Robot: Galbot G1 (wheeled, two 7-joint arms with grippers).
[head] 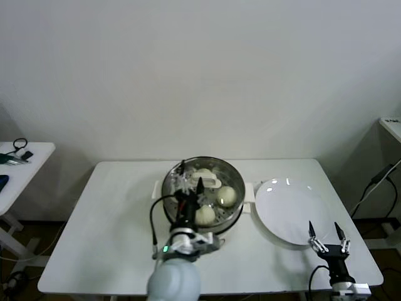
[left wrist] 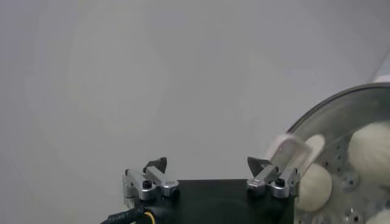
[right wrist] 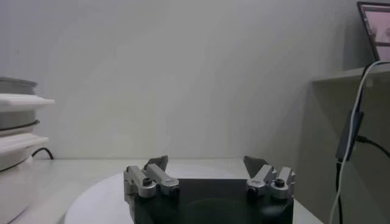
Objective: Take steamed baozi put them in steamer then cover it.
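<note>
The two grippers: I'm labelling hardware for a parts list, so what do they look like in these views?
Both look alike. The left gripper and right gripper each have two pointed black fingertips on silver metal brackets with dark screws, mounted on a black body. A black cable loops beside the left arm, with a small green light near its wrist; a yellow wire shows in the left wrist view.

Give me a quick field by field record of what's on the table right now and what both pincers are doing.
steamer: centre of table, glass cover on it
baozi: inside, seen through the cover
white plate: right of steamer, nothing on it
left pincer: open, above the cover handle, holding nothing
right pincer: open, at the plate's near edge, holding nothing
</note>
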